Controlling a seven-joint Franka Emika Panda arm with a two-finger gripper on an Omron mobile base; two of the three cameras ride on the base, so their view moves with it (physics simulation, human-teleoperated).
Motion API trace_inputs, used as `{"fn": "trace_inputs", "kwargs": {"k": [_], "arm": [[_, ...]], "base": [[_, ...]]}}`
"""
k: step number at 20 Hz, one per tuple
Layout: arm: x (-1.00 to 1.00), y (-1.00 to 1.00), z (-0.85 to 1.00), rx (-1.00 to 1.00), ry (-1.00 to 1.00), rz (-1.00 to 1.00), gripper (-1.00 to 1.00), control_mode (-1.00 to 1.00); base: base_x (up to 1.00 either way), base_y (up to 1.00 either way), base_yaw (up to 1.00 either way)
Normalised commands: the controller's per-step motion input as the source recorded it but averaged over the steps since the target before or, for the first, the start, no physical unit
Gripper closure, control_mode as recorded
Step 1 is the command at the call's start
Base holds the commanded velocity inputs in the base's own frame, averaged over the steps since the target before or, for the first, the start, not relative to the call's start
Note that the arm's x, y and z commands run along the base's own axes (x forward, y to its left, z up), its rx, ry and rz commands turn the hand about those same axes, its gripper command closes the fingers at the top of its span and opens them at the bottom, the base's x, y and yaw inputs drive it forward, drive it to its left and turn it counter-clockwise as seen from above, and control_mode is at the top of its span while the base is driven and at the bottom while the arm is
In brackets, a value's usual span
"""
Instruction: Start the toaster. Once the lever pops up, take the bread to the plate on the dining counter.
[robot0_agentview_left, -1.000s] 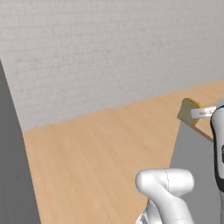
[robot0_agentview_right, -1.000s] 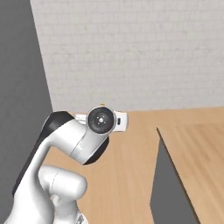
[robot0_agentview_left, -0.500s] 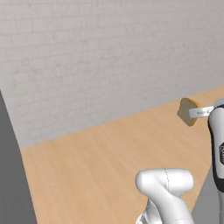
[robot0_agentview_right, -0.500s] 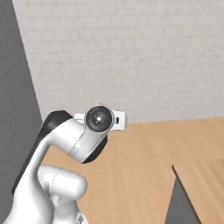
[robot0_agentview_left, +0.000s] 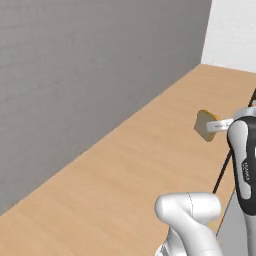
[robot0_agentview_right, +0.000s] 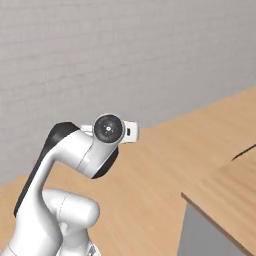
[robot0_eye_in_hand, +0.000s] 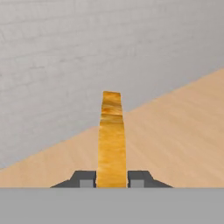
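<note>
A yellowish-tan slice of bread (robot0_eye_in_hand: 111, 140) stands edge-on between my two dark fingertips. My gripper (robot0_eye_in_hand: 112, 179) is shut on its lower end. From the left base view the bread (robot0_agentview_left: 204, 125) hangs in the air above the wooden floor, held at the tip of the gripper (robot0_agentview_left: 216, 125) to the right of centre. A corner of a light-wood counter top (robot0_agentview_right: 225, 192) with a grey side shows at the lower right of the right base view. The toaster and the plate are out of view.
A grey brick wall (robot0_agentview_right: 125, 55) runs across the back, with a white wall (robot0_agentview_left: 232, 30) at the far right. Bare wooden floor (robot0_agentview_left: 125, 170) lies between me and the wall. A thin dark edge (robot0_agentview_left: 222, 172) slants beside the arm.
The whole picture has shifted in both base views, so the camera has moved. The bread stays held in the gripper as before.
</note>
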Motion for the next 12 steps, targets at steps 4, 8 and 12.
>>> {"fn": "trace_inputs", "kwargs": {"k": [4,8,12], "arm": [[0.0,0.0,0.0,0.0,0.0,0.0,1.0,1.0],[0.0,0.0,0.0,0.0,0.0,0.0,1.0,1.0],[0.0,0.0,0.0,0.0,0.0,0.0,1.0,1.0]], "base": [[0.88,0.62,-0.82],[1.0,0.72,-0.67],[1.0,0.69,-0.59]]}}
